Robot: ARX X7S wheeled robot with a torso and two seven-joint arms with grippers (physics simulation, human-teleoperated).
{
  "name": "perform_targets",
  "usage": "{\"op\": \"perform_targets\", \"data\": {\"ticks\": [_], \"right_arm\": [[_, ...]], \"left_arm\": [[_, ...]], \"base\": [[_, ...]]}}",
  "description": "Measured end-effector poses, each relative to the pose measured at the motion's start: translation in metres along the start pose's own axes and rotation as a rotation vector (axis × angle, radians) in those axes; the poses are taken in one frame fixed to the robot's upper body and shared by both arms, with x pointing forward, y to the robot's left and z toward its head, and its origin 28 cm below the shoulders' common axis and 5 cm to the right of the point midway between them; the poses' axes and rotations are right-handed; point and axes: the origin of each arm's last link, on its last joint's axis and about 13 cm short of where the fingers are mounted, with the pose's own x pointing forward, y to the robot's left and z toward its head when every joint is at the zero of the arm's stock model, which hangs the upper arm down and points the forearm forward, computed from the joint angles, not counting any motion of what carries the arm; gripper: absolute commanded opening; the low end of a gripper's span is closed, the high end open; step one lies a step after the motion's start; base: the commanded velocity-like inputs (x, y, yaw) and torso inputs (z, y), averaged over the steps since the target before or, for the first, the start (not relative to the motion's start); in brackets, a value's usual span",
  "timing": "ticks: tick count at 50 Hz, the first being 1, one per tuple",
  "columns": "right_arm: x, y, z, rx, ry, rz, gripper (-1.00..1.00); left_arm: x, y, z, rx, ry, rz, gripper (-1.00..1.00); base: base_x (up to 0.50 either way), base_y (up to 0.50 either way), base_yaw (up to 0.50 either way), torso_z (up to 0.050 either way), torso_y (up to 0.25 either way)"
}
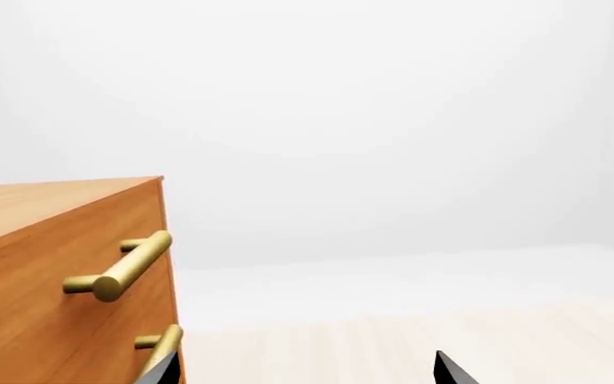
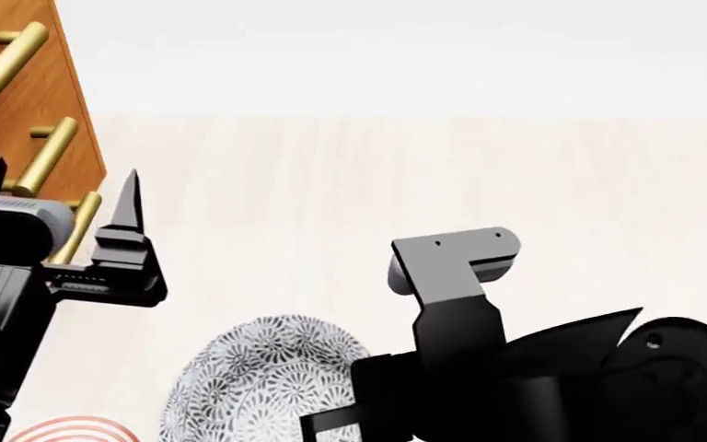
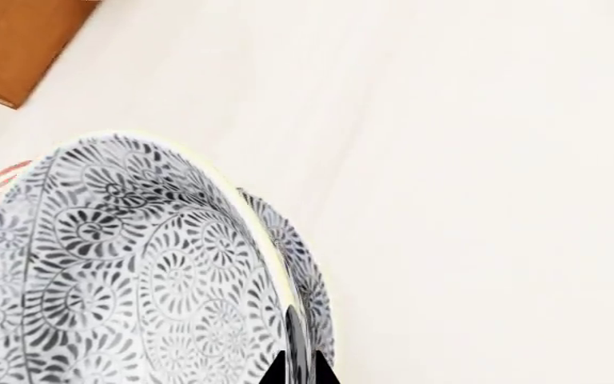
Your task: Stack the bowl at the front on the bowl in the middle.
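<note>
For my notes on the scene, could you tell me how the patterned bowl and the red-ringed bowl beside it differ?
The patterned bowl carries dense dark floral swirls on white; the red-ringed bowl shows plain concentric red rings. The patterned bowl sits largely in view, with the right tool on its rim; only an edge sliver of the red-ringed bowl shows, nothing touching it. Of the two, only the red-ringed bowl sits on the pale floor.

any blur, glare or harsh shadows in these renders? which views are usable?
Head view: sharp, flat light, faint shadows; arms hide part of the patterned bowl. Right wrist view: bowl pattern crisp, no glare, right end effector clipped at the frame edge. Left wrist view: cabinet sharp; background washed out white.
</note>
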Motion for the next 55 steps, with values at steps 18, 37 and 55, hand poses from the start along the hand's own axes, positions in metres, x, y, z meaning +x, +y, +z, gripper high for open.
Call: {"op": "perform_targets", "data": {"ticks": [18,37,55], "right_arm": [[0.030,-0.006,-0.005,0.031,0.055,0.065,1.00],[0.031,-0.009,-0.006,0.024,0.067,0.056,1.00],[-0.017,-0.002,-0.001,0.028,-0.363,0.062,1.00]], "left_arm": [[0.000,-0.001,-0.002,0.004,0.004,-0.006,1.00],[-0.001,-0.002,-0.003,0.004,0.010,-0.012,1.00],[-0.002,-0.002,0.002,-0.014,-0.001,-0.011,1.00]], "base": [[0.00,0.00,0.00,0.000,0.000],[0.00,0.00,0.00,0.000,0.000],[0.00,0.00,0.00,0.000,0.000]]}}
